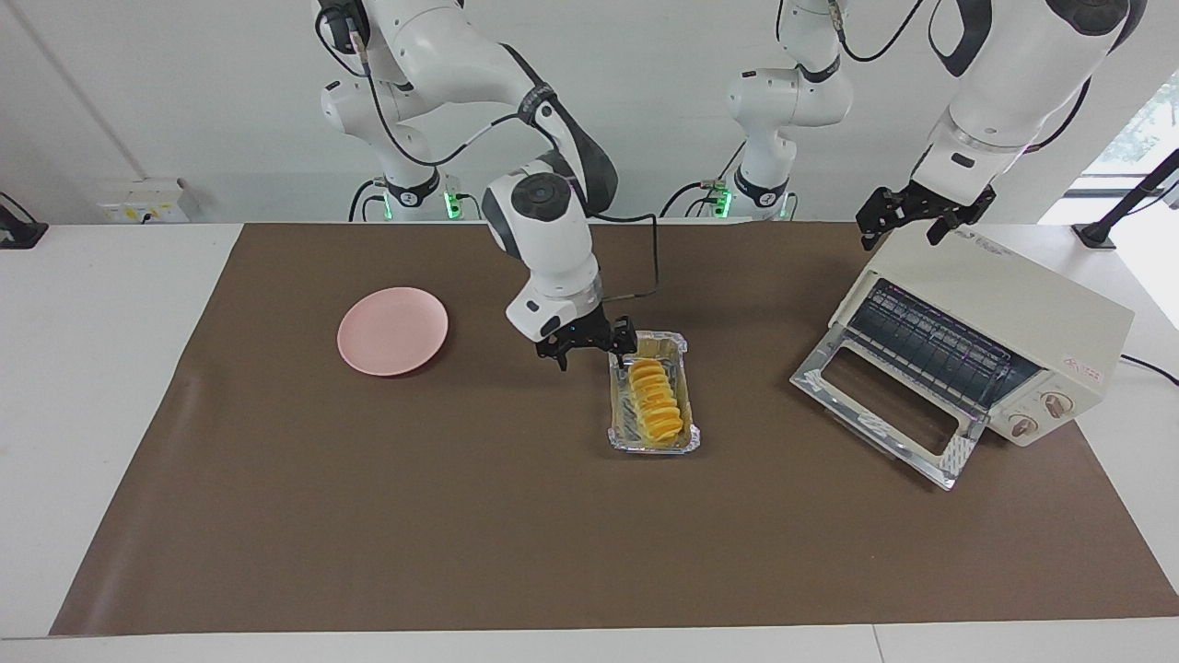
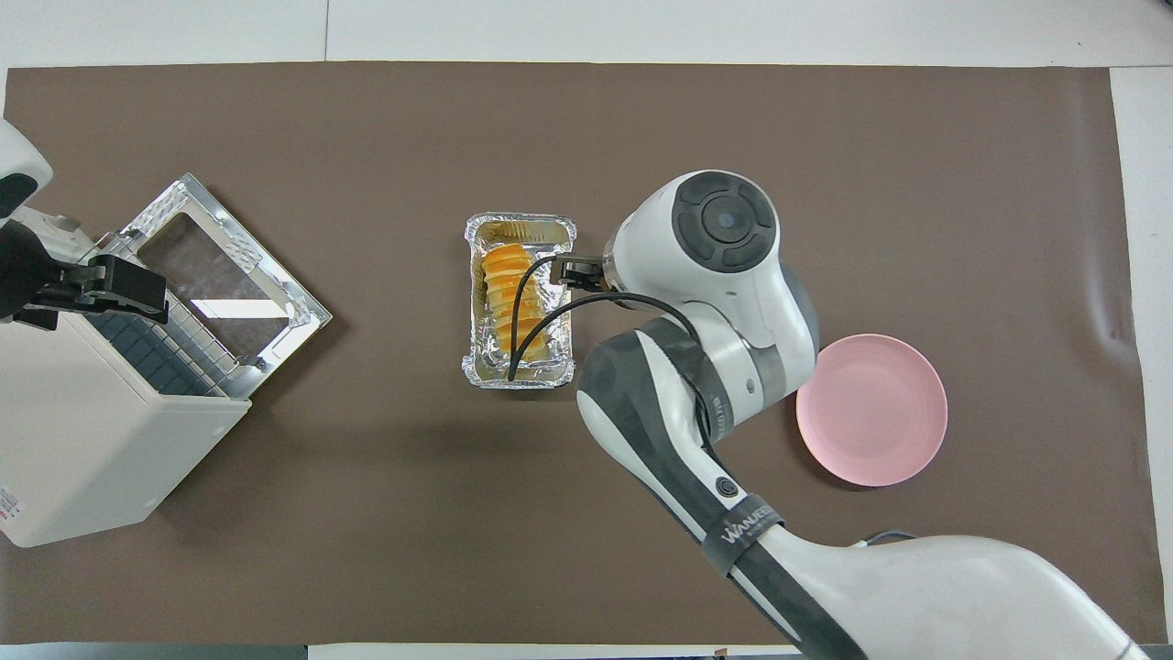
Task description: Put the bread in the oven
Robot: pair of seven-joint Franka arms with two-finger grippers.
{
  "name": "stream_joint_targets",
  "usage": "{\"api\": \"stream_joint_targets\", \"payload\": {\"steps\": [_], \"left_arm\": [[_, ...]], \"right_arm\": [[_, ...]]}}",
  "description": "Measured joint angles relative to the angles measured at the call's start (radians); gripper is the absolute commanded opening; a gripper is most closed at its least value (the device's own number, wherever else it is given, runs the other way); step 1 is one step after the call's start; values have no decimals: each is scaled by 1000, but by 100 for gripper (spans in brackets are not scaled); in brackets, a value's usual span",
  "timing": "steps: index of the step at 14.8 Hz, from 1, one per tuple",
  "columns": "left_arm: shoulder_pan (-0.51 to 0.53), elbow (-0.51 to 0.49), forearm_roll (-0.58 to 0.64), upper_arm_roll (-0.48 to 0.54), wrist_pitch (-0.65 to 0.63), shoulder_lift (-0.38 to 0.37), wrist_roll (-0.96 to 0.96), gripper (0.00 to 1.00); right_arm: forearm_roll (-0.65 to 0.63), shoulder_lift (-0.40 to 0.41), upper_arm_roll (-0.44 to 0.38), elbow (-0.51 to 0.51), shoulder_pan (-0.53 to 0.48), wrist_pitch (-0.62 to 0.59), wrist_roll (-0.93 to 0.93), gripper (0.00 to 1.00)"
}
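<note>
The bread (image 1: 657, 410) lies in the foil tray (image 1: 685, 440), which sits on the mat (image 1: 461, 534) covering the middle of the table (image 1: 101, 368). The oven (image 1: 999, 304) stands toward the left arm's end of the table, its door (image 1: 884, 419) dropped open onto the mat in front of it. The plate (image 1: 392, 331) lies toward the right arm's end, well apart from the tray. The right claw (image 1: 589, 350) hangs, jaws apart and empty, over the mat just beside the tray's long side. The left claw (image 1: 907, 219) hangs over the oven's top edge.
</note>
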Motion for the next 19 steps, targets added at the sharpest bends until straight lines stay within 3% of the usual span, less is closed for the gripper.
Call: {"api": "stream_joint_targets", "payload": {"steps": [5,9,11,15,19], "left_arm": [[-62,-2,-3,-42,13,-1,1,100],[-180,-34,-8,-49,186,14,-61,100],[-243,31,-33,-51,221,115,-109,100],[-358,285,-44,-52,350,445,-267,100],[-482,323,-18,-51,460,619,-403,100]], "right_arm": [[0,-109,-9,-1,-187,-144,-241,100],[-1,-158,-14,0,-365,-253,-507,100],[-16,-194,-15,0,-403,-303,-540,100],[-61,-272,-15,0,-474,-383,-663,100],[-87,-338,-16,0,-519,-493,-739,100]]}}
